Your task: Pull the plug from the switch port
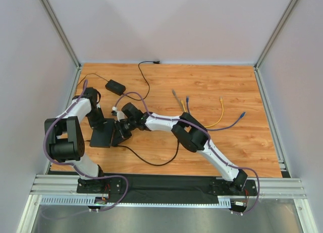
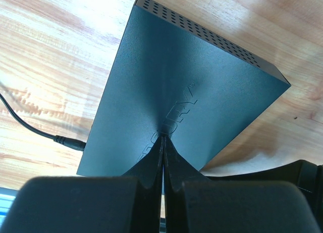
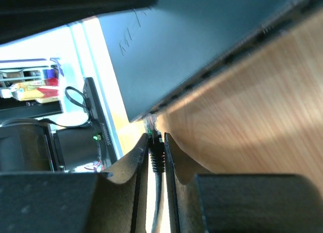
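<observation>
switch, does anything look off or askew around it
Nothing looks damaged or spilled. The switch sits on the table, left jaws closed with tips pressing its top, right jaws pinching the plug at its edge. Only oddity: several loose cables sprawl unplugged across the table's right side.

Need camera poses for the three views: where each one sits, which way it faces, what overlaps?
Top external: above and behind the robot, facing down at the table; left arm and right arm meet at the switch.
Left wrist: over the switch, facing down; shut left fingers press its top.
Right wrist: low near the table, facing the switch's socket edge; right fingers pinch the plug.
Shared: all three show the switch.
</observation>
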Tool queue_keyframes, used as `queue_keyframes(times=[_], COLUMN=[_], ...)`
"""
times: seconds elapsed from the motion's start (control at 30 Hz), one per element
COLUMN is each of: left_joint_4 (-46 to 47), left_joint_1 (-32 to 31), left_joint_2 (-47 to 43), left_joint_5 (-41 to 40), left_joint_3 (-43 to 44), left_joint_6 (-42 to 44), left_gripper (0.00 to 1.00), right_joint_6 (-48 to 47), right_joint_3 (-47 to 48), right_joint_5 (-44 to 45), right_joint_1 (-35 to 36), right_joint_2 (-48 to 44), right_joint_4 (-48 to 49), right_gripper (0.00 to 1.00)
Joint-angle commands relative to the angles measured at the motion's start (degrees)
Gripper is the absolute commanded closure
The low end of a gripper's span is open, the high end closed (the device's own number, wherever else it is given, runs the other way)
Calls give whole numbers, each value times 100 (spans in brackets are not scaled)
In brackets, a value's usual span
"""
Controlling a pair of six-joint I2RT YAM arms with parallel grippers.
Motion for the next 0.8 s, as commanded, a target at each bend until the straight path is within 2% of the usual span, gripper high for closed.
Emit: queue_keyframes(times=[0.0, 0.13, 0.27, 0.37, 0.47, 0.5, 0.57, 0.6, 0.7, 0.77], left_joint_4=[293, 293, 293, 301, 302, 310, 310, 319, 293, 310], left_joint_1=[-16, -16, -7, -16, -16, -24, -24, -7, -16, -7], left_joint_2=[431, 431, 405, 387, 378, 370, 369, 369, 317, 255], left_joint_5=[-224, -224, -216, -189, -154, -145, -128, -119, -119, -136], left_joint_3=[-293, -284, -284, -275, -266, -258, -249, -257, -266, -284], left_joint_6=[-5, -5, -5, -5, 3, -5, -5, 3, -5, -14], left_gripper=[100, 100, 100, 100, 100, 100, 100, 100, 100, 100], right_joint_6=[-434, -207, -802, -1198, -1288, -1201, -1069, -903, -918, -1102], right_joint_3=[113, -193, -44, -254, -746, -921, -1481, -1633, -1741, -1592], right_joint_5=[604, 246, 737, 1448, 2659, 3411, 4092, 4713, 5393, 5484], right_joint_1=[0, -79, -114, -158, -149, -167, -167, -176, -464, -684], right_joint_2=[-166, -297, -508, -1025, -1763, -1957, -2493, -2747, -2829, -2715], right_joint_4=[-775, -295, -1119, -1489, -1516, -1481, -1122, -955, -839, -944], right_gripper=[100, 100, 100, 100, 100, 100, 100, 100, 100, 100])
